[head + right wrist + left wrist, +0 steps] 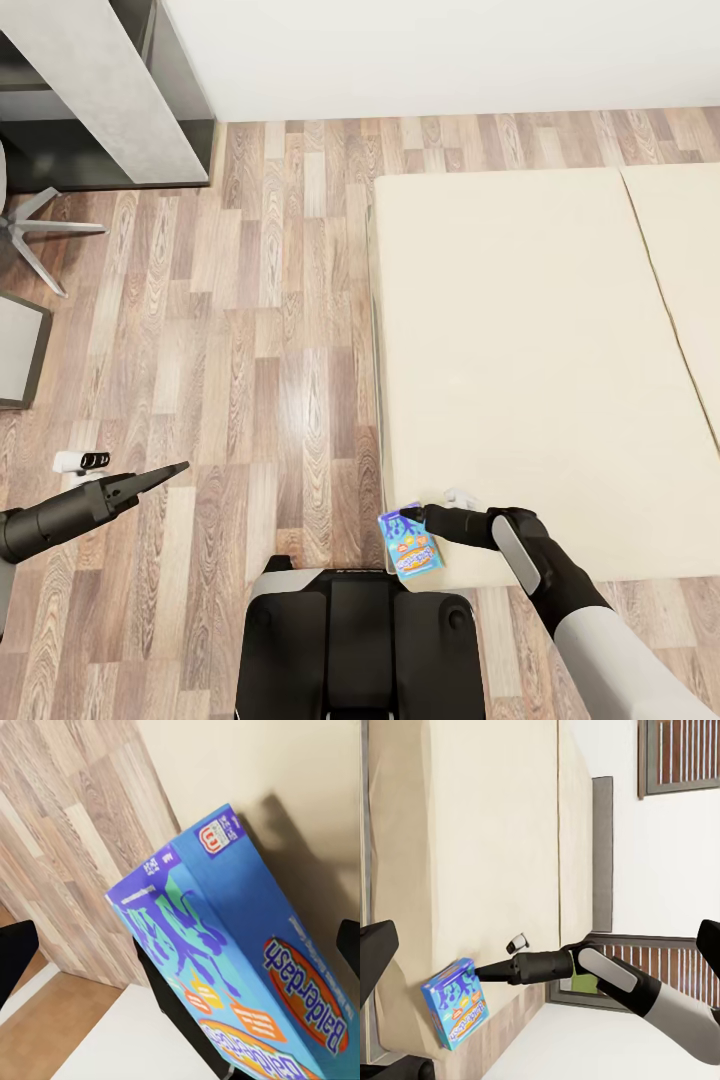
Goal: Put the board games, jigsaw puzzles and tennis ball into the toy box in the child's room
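Note:
A blue board game box (411,545) labelled Balderdash hangs tilted over the near left corner of the cream bed (520,350). My right gripper (408,515) is open at the box's upper edge. The left wrist view has the same box (455,1003) at the tip of the right gripper (484,972), beside the bed's side. Up close, the box (247,967) shows its front and one long side above the mattress edge. My left gripper (178,468) hovers over the floor to the left, open and holding nothing. The toy box and the other toys are out of view.
Wood floor (250,350) runs between the bed and a grey desk (100,90) at the back left. A chair's star-shaped legs (35,235) and a grey panel (15,350) sit at the left edge. My dark base (360,640) is just below the box.

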{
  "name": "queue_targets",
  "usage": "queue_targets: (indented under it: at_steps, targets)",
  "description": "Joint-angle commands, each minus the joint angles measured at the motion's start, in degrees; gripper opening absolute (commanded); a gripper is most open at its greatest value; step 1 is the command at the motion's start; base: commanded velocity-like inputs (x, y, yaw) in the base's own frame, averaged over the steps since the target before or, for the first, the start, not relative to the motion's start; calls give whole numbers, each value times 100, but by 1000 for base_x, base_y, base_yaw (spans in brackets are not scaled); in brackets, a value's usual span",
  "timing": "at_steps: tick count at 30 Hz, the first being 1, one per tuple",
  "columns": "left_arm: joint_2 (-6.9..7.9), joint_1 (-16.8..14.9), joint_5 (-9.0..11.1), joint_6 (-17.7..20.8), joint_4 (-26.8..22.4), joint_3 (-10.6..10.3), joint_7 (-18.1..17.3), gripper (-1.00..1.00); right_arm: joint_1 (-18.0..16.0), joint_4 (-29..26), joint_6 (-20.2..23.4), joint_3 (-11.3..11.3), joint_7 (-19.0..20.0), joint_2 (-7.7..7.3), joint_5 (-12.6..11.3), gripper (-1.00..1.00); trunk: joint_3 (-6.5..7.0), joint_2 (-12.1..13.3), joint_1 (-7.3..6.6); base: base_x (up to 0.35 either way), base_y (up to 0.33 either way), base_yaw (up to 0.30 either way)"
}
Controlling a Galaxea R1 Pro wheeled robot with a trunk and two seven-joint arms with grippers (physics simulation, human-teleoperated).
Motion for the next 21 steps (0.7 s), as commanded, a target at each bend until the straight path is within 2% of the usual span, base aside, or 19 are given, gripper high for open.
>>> queue_targets:
  at_steps: [1, 11, 21]
  targets:
    - [1, -1, -9, 61, -1, 2, -26, 100, -2, -2, 17, 11, 10, -11, -8, 100, -6, -9, 3, 0, 0, 0]
    - [1, -1, -8, 61, -2, 3, -26, 100, -2, -8, 24, 10, 10, -21, -41, 100, -6, -9, 3, 0, 0, 0]
    - [1, -1, -5, 61, 0, -3, -26, 100, 78, -508, 75, 14, 2, -29, -64, 100, -6, -9, 3, 0, 0, 0]
